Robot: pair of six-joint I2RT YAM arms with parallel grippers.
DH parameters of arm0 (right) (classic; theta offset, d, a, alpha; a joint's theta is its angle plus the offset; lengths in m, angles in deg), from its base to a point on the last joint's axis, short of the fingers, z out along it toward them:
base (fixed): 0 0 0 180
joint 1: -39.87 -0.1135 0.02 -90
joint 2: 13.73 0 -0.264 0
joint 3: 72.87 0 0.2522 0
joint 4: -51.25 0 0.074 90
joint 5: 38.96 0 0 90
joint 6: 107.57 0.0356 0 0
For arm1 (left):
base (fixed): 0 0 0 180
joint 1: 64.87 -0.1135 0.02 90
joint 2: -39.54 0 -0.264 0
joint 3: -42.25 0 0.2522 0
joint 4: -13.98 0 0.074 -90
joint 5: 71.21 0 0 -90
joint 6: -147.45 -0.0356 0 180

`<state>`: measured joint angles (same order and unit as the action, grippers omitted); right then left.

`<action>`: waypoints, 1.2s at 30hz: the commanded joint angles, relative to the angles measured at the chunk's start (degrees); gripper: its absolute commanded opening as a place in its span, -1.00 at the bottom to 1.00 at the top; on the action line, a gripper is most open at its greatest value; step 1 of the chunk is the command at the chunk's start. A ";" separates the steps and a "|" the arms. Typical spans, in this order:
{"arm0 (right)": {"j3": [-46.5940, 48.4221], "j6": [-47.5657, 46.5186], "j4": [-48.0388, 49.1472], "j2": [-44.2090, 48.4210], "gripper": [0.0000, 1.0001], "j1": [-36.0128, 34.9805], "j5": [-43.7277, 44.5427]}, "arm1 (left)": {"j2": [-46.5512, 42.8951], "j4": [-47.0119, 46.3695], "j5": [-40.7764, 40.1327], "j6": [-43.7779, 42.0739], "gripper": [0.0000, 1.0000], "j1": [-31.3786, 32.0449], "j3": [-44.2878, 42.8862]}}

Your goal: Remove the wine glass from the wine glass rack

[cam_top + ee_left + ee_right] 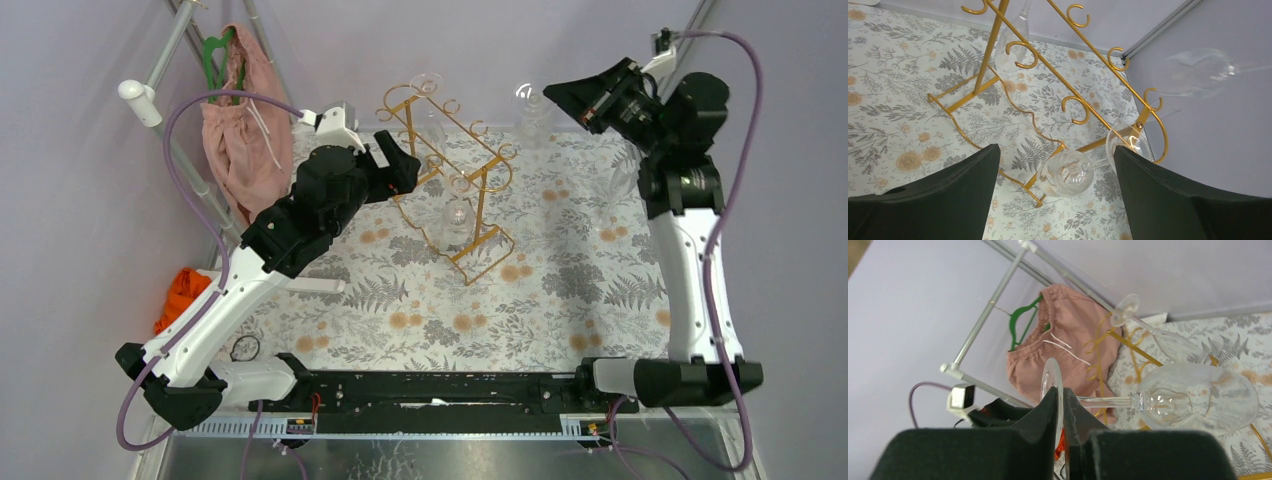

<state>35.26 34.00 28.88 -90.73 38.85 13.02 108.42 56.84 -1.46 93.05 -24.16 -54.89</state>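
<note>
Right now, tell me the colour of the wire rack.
Gold; the rack shows best in the left wrist view.

The wine glass rack (450, 170) is standing mid-table (560, 290), with two hanging glasses (457, 215) in it and the left gripper (395, 165) hovering just left. The right gripper (1062, 397) is holding a wine glass (1193, 397) right of the rack, apart from it.

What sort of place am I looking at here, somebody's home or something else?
Probably a robot test booth, not a home. Two arms are bolted to a black rail, plain walls box it in, and a gold rack stands on a floral cloth.
</note>
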 commanded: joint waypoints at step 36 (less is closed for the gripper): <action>-19.78 42.89 59.44 25.66 -1.00 -0.08 -12.98 | -10.66 -88.46 56.85 26.49 0.84 -18.62 34.65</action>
<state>15.96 71.14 76.49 -65.37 38.85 -0.10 94.69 -4.97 40.26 106.77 -39.00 -23.24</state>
